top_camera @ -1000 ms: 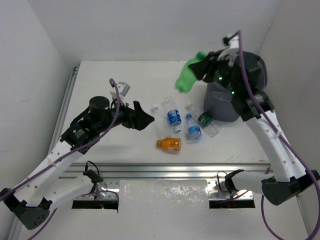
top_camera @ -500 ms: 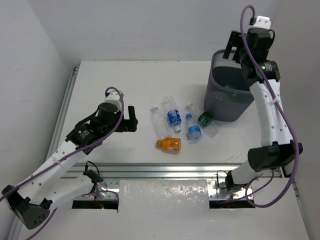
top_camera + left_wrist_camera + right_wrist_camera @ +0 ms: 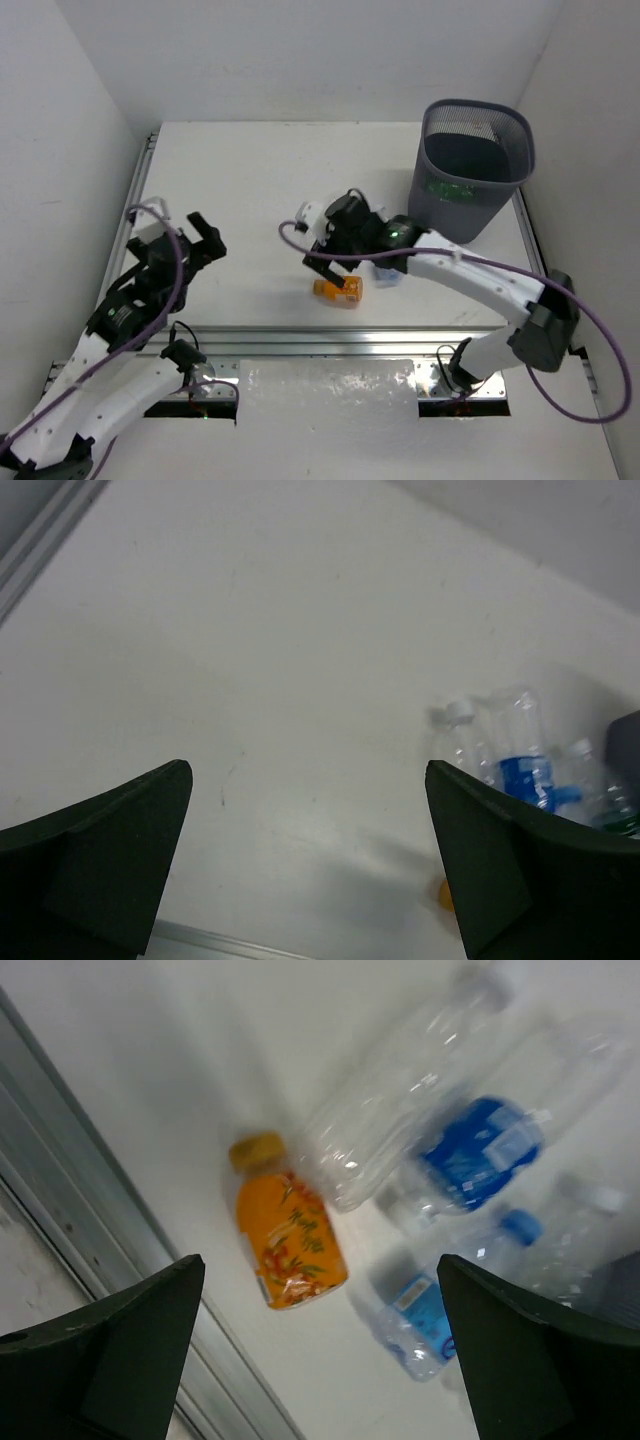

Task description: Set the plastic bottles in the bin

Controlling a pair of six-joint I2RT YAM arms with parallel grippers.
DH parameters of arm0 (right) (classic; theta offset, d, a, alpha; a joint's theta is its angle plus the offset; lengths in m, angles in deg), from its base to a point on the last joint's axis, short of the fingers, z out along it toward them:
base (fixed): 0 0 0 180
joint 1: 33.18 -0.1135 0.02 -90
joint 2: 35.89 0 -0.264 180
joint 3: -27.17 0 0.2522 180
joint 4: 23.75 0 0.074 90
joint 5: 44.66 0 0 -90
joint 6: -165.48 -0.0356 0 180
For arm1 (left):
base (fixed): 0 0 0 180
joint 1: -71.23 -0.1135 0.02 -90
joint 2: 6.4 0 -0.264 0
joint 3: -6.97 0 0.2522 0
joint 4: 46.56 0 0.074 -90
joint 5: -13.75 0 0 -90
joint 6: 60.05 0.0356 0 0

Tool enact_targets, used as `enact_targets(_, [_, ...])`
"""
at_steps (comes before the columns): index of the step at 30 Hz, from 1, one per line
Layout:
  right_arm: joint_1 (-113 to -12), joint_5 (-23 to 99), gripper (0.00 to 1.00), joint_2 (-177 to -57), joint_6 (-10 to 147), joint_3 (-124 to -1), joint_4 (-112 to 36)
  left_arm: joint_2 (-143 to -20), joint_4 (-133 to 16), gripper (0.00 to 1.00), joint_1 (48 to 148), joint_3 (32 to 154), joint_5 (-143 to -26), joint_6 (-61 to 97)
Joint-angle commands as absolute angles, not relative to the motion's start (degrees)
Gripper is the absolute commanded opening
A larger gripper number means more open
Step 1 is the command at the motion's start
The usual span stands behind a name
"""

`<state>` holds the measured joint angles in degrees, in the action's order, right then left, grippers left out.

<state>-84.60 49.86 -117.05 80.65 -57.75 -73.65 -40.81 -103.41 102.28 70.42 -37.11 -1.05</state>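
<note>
Swung down from over the bin (image 3: 440, 215), which now holds the green bottle (image 3: 450, 190), the right gripper (image 3: 335, 271) hangs with jaws spread above the orange bottle (image 3: 288, 1240), which lies on the surface (image 3: 250, 170) near the bin and looks next to go, while the left gripper (image 3: 308, 770), likewise released, has retreated.

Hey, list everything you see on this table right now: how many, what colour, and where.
bin: one, dark grey mesh, upright at the table's far right.
green object: one, inside the bin, seen through the mesh; likely a bottle.
orange bottle: one, yellow cap, lying near the front rail.
clear bottles: at least three, two blue-labelled, lying clustered beside the orange one.
table: one, white.
rail: one, silver, along the near edge.
left pincer: black, open, empty, over bare table.
right pincer: black, open, above the orange bottle.
</note>
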Motion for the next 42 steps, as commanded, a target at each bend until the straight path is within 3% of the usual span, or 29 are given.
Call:
enact_targets(1, [-87.8, 50.4, 0.98, -121.9, 83.2, -54.5, -70.1, -35.2, -102.5, 1.00, 101.6, 70.6, -32.5, -3.7])
enact_targets(8, [-90.5, 54.8, 0.93, -133.3, 83.0, -53.7, -70.8, -35.1, -101.7, 1.00, 101.6, 70.6, -34.0, -2.6])
enact_targets(15, [-90.5, 57.6, 0.92, -136.6, 82.9, -48.8, -67.7, -37.2, -100.9, 1.00, 101.6, 70.4, -35.8, -1.4])
enact_targets(19, [-90.5, 56.7, 0.80, -136.5, 80.7, -46.3, -67.1, -36.3, -100.6, 1.00, 101.6, 70.2, -35.8, -1.2])
enact_targets(23, [-90.7, 55.9, 0.45, -134.1, 78.3, -43.8, -66.8, -35.9, -100.3, 1.00, 101.6, 69.9, -36.2, -1.0])
enact_targets(26, [-91.9, 55.4, 0.37, -128.8, 76.5, -43.2, -68.1, -36.3, -100.2, 1.00, 101.6, 70.0, -36.5, -0.9])
enact_targets(30, [-92.2, 50.4, 0.37, -115.1, 71.8, -45.6, -69.1, -36.7, -99.4, 1.00, 101.6, 69.8, -37.6, -0.2])
enact_targets(32, [-91.0, 55.7, 0.35, -106.1, 66.5, -48.1, -68.7, -37.2, -97.9, 1.00, 101.6, 69.3, -39.3, 0.4])
enact_targets(36, [-71.2, 62.2, 0.32, -100.2, 64.0, -61.2, -70.6, -44.7, -97.1, 1.00, 101.6, 69.5, -44.5, 1.4])
enact_targets(41, [-50.9, 62.4, 0.36, -109.8, 65.9, -80.7, -80.3, -53.5, -92.3, 1.00, 102.0, 69.9, -54.5, -3.1])
enact_targets(42, [-48.1, 61.6, 0.40, -111.8, 65.6, -85.7, -81.8, -56.2, -91.0, 1.00, 102.2, 69.8, -57.2, -4.5])
